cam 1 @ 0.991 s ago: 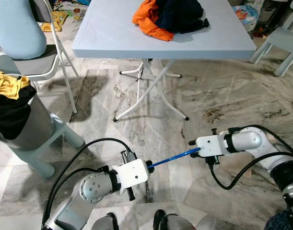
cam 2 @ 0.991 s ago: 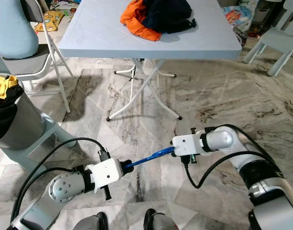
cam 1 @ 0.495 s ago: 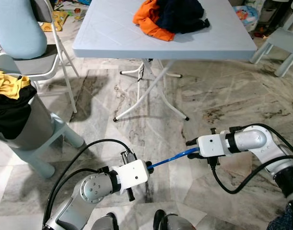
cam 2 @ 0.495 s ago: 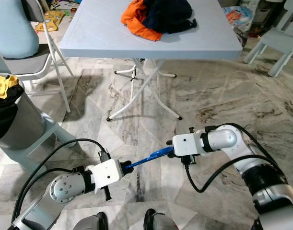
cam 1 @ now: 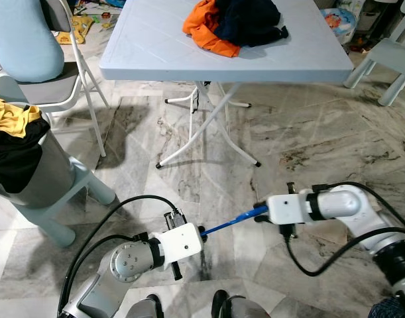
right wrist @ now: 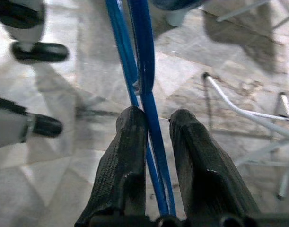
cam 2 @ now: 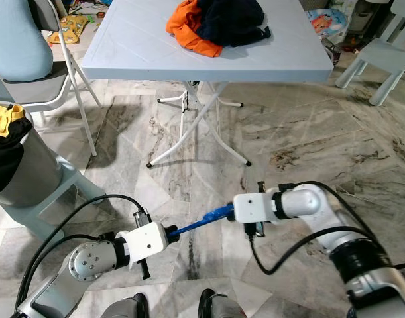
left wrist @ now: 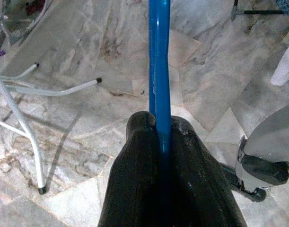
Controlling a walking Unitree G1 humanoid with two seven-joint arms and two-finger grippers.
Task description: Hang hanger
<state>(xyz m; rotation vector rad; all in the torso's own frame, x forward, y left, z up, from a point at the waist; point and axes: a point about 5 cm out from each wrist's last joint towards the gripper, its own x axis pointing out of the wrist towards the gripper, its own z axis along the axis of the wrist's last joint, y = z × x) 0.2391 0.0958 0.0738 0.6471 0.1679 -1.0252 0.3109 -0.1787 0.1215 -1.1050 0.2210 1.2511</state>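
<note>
left eye view gives you the bench (cam 1: 156, 46) with clothes (cam 1: 235, 23) piled on it, chairs off to your left, marble floor (cam 1: 308, 139) below. low before you, both arms share one blue hanger (cam 1: 230, 221), stretched level between them above the floor. your left pincer (left wrist: 159, 126) is pressed tight on one end; your right pincer (right wrist: 156, 125) is open around the other, likely for a handover.

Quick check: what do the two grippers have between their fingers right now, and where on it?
Only the left holds the blue hanger. The left gripper is shut on one end of it; the right gripper has the other end between its fingers, with a visible gap.
</note>
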